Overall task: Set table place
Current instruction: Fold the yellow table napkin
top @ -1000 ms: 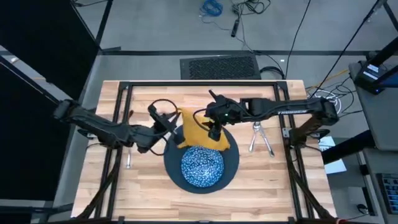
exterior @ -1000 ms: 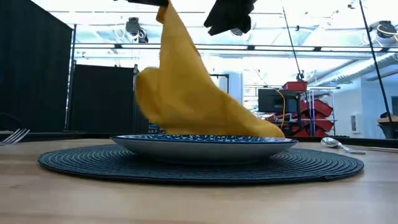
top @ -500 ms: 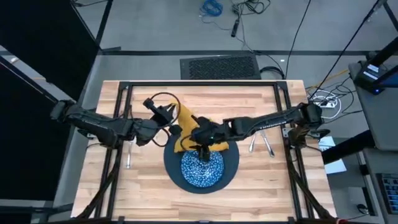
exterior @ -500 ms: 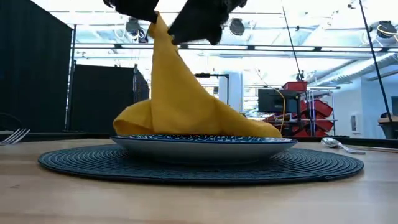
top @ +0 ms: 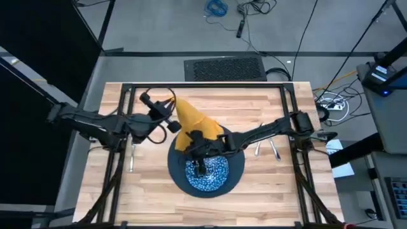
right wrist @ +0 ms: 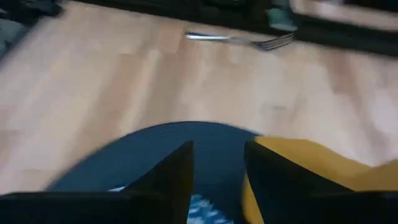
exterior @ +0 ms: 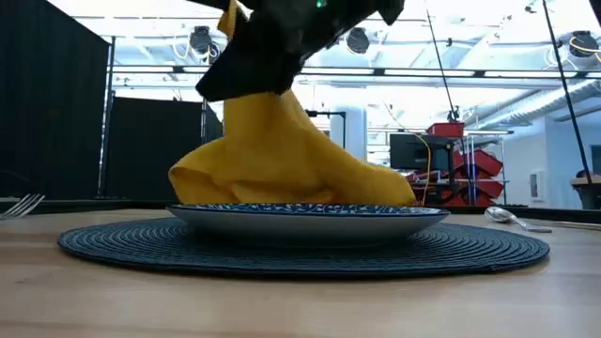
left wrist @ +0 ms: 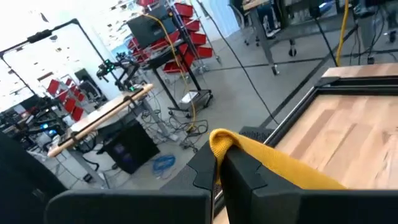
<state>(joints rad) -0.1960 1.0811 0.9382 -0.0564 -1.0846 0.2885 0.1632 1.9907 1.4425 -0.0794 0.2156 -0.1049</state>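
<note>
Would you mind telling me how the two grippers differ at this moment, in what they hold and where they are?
The left gripper is shut on a corner of the yellow napkin, holding it up beyond the plate; the right gripper is open and holds nothing. The left one is over bare table, the right one over the speckled dish. Both are dark two-finger grippers.

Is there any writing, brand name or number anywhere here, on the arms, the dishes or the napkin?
None can be read.
Right arm: there is small white lettering on it.
Napkin, dish, plate: plain or patterned, no words.
Screens and red bins in the room behind: too small to read.
</note>
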